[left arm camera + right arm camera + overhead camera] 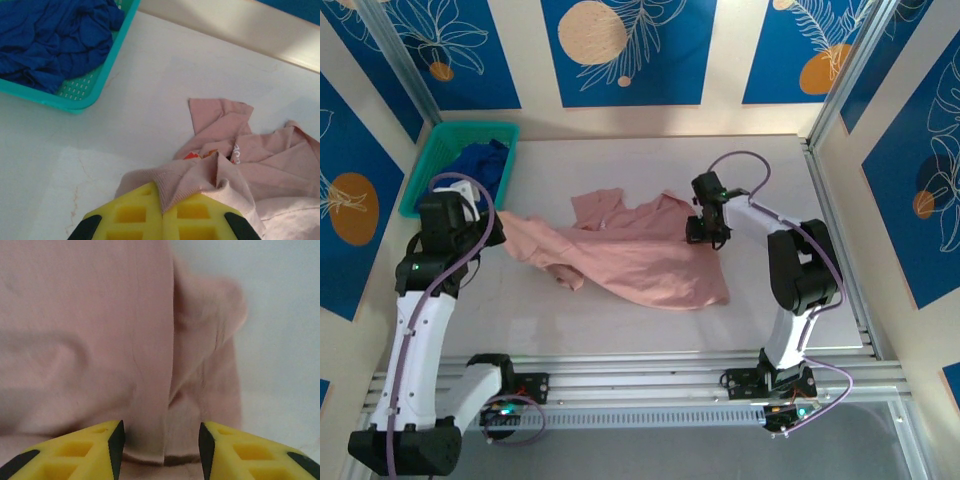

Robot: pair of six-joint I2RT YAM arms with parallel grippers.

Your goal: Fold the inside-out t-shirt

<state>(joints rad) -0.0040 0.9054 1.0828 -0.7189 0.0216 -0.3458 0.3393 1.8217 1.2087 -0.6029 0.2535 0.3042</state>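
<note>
We see left gripper, frame bottom, clamped on pink t-shirt edge; right gripper jaws partly apart, fabric between.

The t-shirt is dusty pink, with a small red and yellow print. The basket at the far left is turquoise, and the cloth in it is dark blue. The wall panels are blue, with white leaves and orange circles.
</note>
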